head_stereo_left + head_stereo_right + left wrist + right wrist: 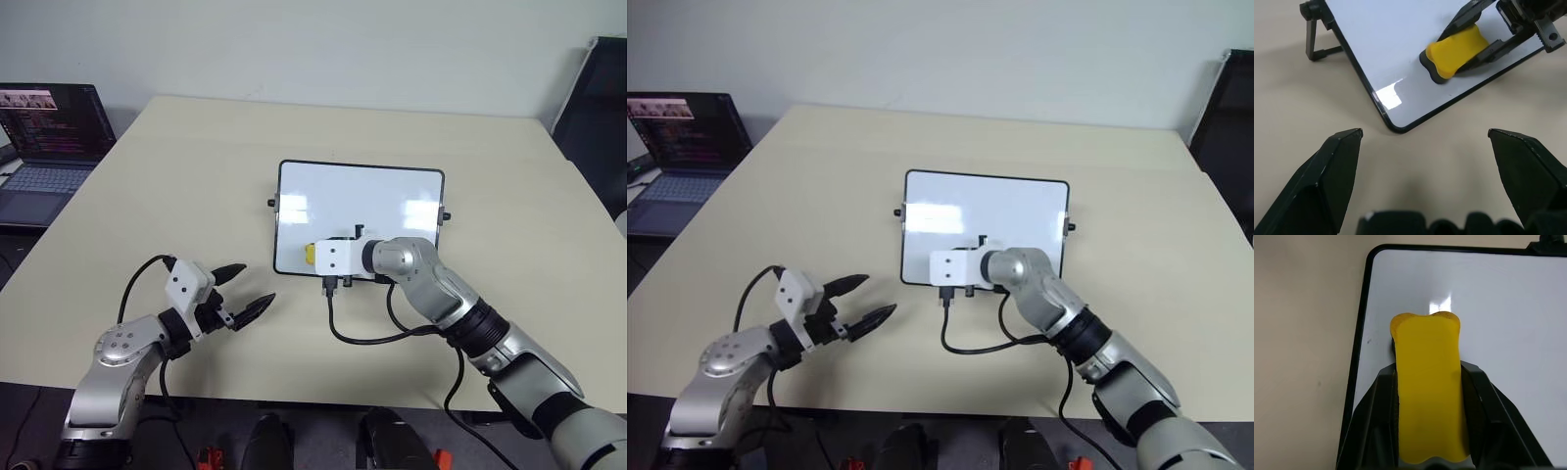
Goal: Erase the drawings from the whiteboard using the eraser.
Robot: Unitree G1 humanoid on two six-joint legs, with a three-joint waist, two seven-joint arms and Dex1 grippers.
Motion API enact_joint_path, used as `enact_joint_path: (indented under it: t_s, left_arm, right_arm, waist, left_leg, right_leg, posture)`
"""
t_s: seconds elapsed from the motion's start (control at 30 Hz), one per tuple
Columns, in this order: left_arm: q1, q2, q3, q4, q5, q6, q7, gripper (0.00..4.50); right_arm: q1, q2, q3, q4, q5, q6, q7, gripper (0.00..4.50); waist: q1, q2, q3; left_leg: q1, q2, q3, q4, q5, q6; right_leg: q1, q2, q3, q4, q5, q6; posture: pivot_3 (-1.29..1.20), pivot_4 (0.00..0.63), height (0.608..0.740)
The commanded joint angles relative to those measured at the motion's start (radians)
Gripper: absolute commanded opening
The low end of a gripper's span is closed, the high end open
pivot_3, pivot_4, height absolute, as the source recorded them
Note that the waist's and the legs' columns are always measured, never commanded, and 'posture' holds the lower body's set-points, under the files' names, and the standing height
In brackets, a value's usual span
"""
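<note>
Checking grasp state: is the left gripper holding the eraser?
No, the left gripper hangs open over the table; the right gripper clamps the eraser.

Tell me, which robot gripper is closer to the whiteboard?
Right. The right gripper holds the eraser over the whiteboard; the left gripper hangs open above the table beside its corner.

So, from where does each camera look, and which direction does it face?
Left and right eye views: on the head, facing forward and down at the table; both arms show.
Left wrist view: along the open left gripper, towards the whiteboard corner.
Right wrist view: along the right gripper, shut on the eraser.
All share the whiteboard, and all but the right eye view show the eraser; the eye views add a laptop.
</note>
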Motion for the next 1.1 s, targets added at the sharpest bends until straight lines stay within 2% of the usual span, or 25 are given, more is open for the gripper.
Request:
enact_joint_path:
  t_s: [0.03,0.17,0.43,0.63,0.77,0.87,1.1]
  left_arm:
    - [-0.009,-0.002,0.0,-0.005,0.001,-0.031,-0.011,4.5]
    - [-0.013,-0.002,-0.003,0.006,-0.001,-0.04,-0.017,4.5]
    - [-0.03,-0.006,-0.011,0.024,0.0,-0.049,-0.031,4.5]
    - [-0.05,0.001,-0.012,-0.023,-0.016,-0.013,-0.021,4.5]
    - [-0.084,-0.008,-0.026,-0.069,-0.022,0.022,-0.003,4.5]
    - [-0.126,-0.01,-0.046,-0.098,-0.025,0.05,0.003,4.5]
    - [-0.309,-0.004,-0.123,-0.123,-0.03,0.122,-0.017,4.5]
  right_arm:
    - [-0.02,-0.022,-0.069,0.048,-0.038,0.026,-0.075,1.31]
    - [-0.026,-0.046,-0.102,0.066,-0.034,0.028,-0.104,1.31]
    - [0.051,-0.077,-0.037,-0.032,-0.017,0.047,0.067,1.31]
    - [0.055,-0.044,-0.041,-0.055,-0.03,0.041,0.045,1.31]
    - [0.065,0.003,-0.112,-0.07,-0.002,0.06,-0.048,1.31]
    - [0.117,0.029,-0.187,-0.156,0.055,0.1,-0.072,1.31]
    - [0.341,0.064,-0.423,-0.534,0.207,0.362,-0.09,1.31]
  waist:
    - [0.0,0.0,0.0]
    - [0.001,0.0,0.0]
    - [0.0,0.0,0.0]
    - [-0.003,0.0,0.0]
    - [-0.004,0.0,0.0]
    - [0.001,0.0,0.0]
    - [0.002,0.0,0.0]
  left_leg:
    - [0.0,0.0,0.0,0.0,0.0,0.0]
    - [0.0,-0.001,0.0,0.002,0.001,0.001]
    - [0.002,0.0,0.0,0.002,0.001,0.002]
    - [0.002,0.0,0.0,0.001,0.001,0.002]
    - [0.002,0.0,0.0,0.001,0.001,0.002]
    - [-0.001,0.0,0.0,0.001,0.001,0.002]
    - [-0.003,-0.001,-0.001,-0.002,0.0,0.0]
  right_leg:
    - [0.0,0.0,0.0,0.0,0.0,0.0]
    - [0.0,0.0,0.0,0.0,0.002,0.0]
    - [0.0,-0.001,0.0,-0.001,0.002,0.001]
    - [0.0,0.0,0.0,0.0,0.002,0.0]
    - [0.0,0.0,0.0,0.0,0.002,0.0]
    - [0.0,0.0,0.0,-0.001,0.002,0.001]
    - [-0.001,0.0,-0.001,-0.001,0.002,0.007]
  posture:
    - [0.0,0.15,0.74]
    - [0.0,0.15,0.74]
    - [0.0,0.15,0.74]
    - [0.0,0.15,0.74]
    - [0.0,0.15,0.74]
    - [0.0,0.15,0.74]
    - [0.0,0.15,0.74]
